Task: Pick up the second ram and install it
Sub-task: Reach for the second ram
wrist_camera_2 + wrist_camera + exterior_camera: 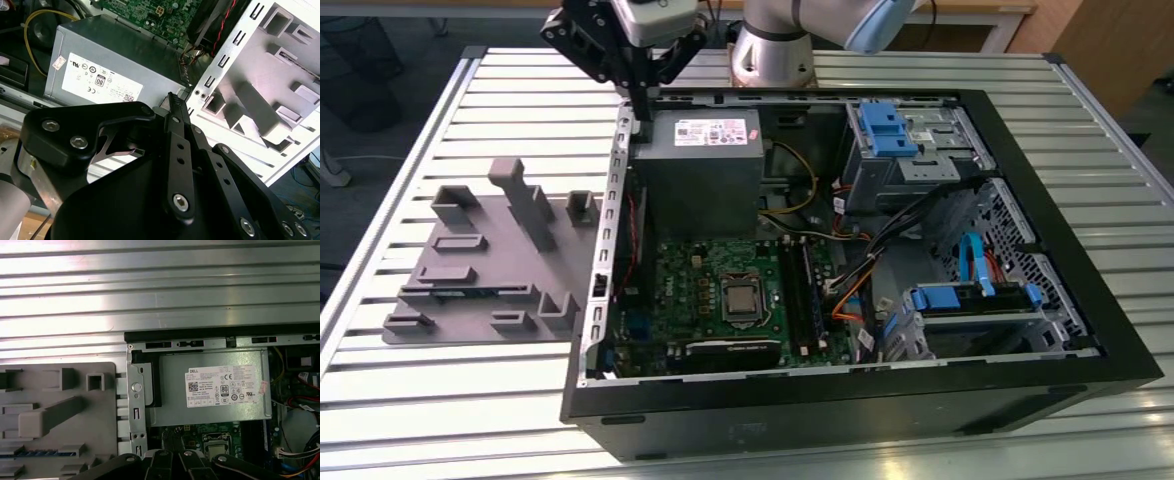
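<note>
Shiny silver slats make up the desk (454,400), and they have long grooves between them. A big black computer case (854,405) lies open on it. Beside the case, at 9 o'clock in the exterior view, sits a flat grey plastic tray (494,228) with blocks that stand up.

The second ram (467,292) stands on its long edge in a long slot of the tray. It is a thin, narrow stick, dark blue-green; the first wrist view shows it as a blue strip (37,453) in its slot.

The gripper (640,93) is black metal with bolts and hangs over the far corner of the case, by a grey metal power box (700,160) with a white sticker. Its fingers (175,117) are pressed close together and hold nothing. In the exterior view the ram is at about 7 o'clock from the fingers, well apart from them, with the case wall between.

Inside the case a green board (694,285) lies flat, bumpy with small parts and a square silver chip. Bright blue plastic clips (894,130) and thin coloured wires sit at 3 o'clock from it.
</note>
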You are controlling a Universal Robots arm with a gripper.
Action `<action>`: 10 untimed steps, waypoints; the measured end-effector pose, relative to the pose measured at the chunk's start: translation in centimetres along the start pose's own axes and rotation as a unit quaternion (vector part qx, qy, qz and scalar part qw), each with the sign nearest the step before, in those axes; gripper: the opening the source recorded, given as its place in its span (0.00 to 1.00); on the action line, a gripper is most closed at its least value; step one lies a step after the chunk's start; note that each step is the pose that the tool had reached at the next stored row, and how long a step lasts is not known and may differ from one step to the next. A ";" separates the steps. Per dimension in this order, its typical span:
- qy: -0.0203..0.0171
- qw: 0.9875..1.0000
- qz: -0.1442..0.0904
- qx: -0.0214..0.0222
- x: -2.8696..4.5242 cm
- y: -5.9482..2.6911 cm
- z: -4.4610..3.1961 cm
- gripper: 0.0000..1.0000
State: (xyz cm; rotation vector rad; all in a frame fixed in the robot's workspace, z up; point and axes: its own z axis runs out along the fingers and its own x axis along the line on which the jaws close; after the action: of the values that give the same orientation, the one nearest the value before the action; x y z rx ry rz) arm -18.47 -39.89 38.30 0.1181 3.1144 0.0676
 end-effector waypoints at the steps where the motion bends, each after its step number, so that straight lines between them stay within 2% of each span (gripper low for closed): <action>1: 0.000 1.000 0.000 0.000 0.03 0.00 0.00 0.11; 10: 0.000 1.000 0.000 0.000 0.26 -0.02 0.02 0.11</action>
State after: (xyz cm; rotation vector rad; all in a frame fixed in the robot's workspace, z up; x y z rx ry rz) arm -18.74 -39.89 38.27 0.1181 3.1143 0.0676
